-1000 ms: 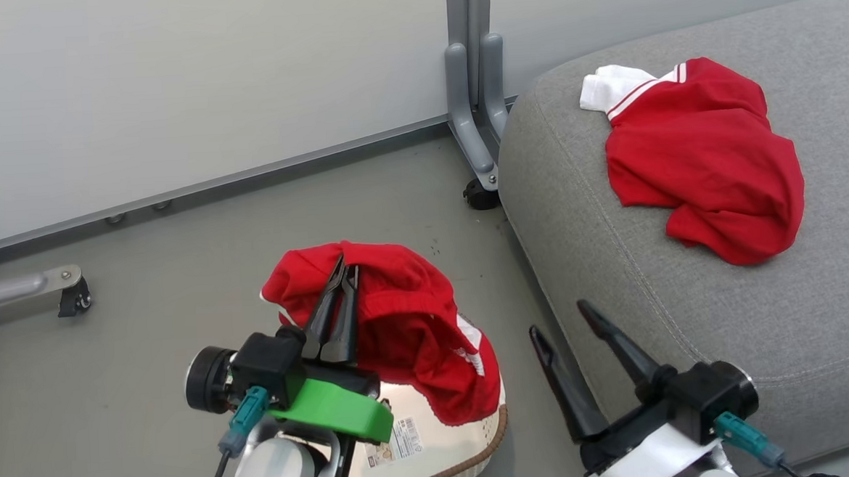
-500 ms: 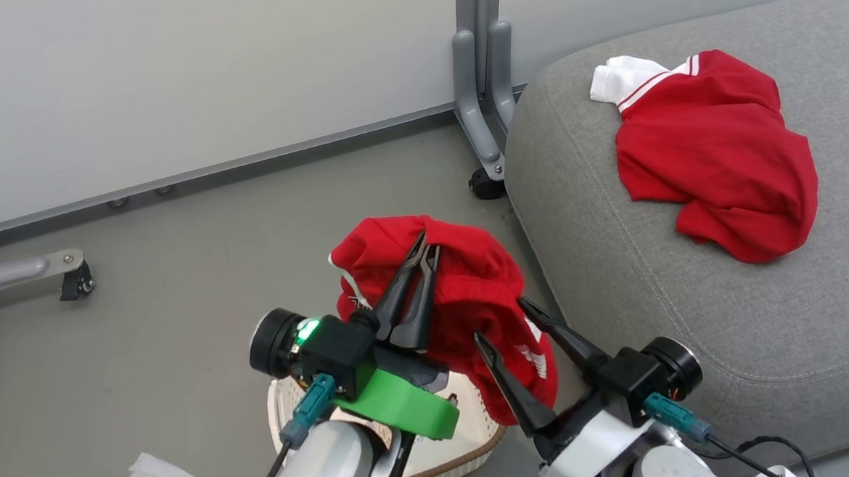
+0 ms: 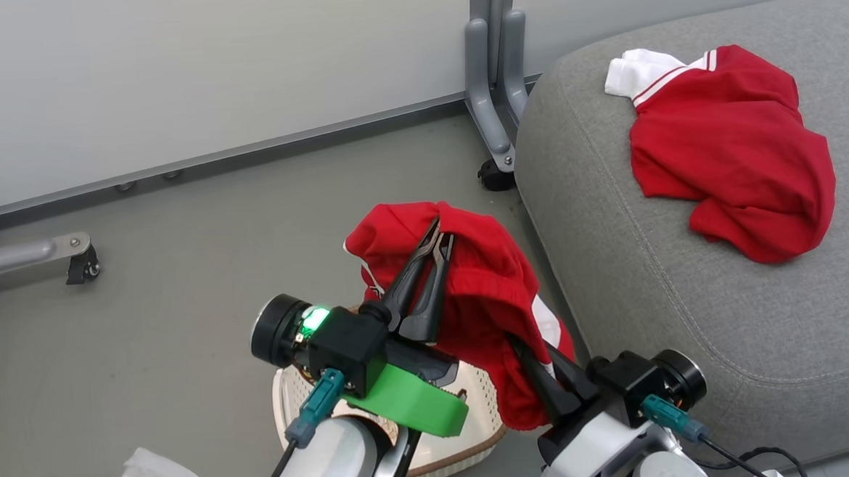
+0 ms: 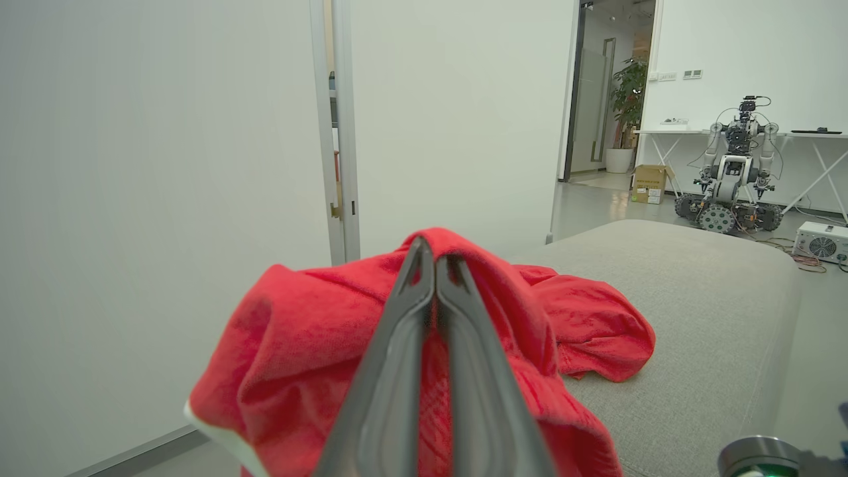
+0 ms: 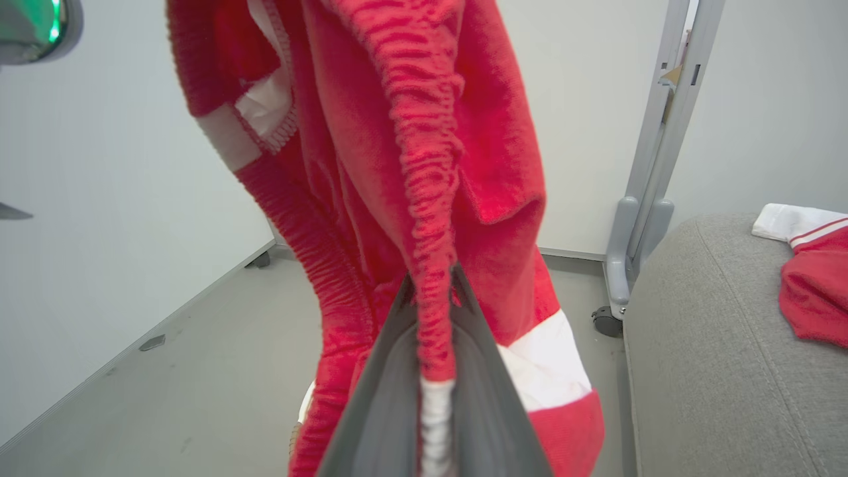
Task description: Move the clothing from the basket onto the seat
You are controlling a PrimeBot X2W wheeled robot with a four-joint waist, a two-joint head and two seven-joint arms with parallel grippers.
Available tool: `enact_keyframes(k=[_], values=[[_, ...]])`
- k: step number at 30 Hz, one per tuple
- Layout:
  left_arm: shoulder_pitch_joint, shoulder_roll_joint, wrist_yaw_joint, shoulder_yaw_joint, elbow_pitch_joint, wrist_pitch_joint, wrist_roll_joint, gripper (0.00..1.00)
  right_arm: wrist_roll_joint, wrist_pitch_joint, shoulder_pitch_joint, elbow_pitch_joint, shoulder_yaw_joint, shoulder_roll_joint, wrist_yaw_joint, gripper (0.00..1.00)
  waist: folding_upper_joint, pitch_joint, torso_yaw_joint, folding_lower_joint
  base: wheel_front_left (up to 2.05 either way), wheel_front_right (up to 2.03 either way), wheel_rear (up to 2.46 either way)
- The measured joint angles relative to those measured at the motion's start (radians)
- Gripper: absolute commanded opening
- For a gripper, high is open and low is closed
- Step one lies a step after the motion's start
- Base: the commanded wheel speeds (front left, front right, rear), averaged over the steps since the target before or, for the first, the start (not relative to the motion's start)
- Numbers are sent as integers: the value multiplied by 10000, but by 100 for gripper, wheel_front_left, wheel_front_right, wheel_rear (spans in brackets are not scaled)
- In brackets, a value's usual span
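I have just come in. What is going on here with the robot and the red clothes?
The robot is moving clothing from the basket to the grey seat. Its left gripper is shut on a red garment, held up above the basket, and its right gripper pinches the garment's elastic edge lower down. A second red garment lies on the seat.

Head cam looks down — wrist cams close, level; shared: seat (image 3: 652,292).
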Motion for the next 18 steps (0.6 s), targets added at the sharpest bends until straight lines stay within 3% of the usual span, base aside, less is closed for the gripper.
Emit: enact_keyframes(k=[4,5,6,7,18], values=[[0,6,52,0,71,46,12,0,88,0,-5,6,31,-6,0,0,0,41,-25,0,0,0,0],[0,13,88,-2,96,61,12,8,98,0,-8,4,27,-6,0,0,0,51,-30,0,0,0,0],[-1,33,94,-15,121,119,12,79,119,0,-11,2,13,-8,0,0,0,61,-35,0,0,0,0],[-1,52,94,-29,165,192,12,100,132,0,-12,-13,-23,-6,0,0,0,69,-38,0,0,0,0],[-32,96,186,-111,351,314,8,100,150,0,-12,-94,-86,-12,0,0,0,79,-10,0,0,0,0]])
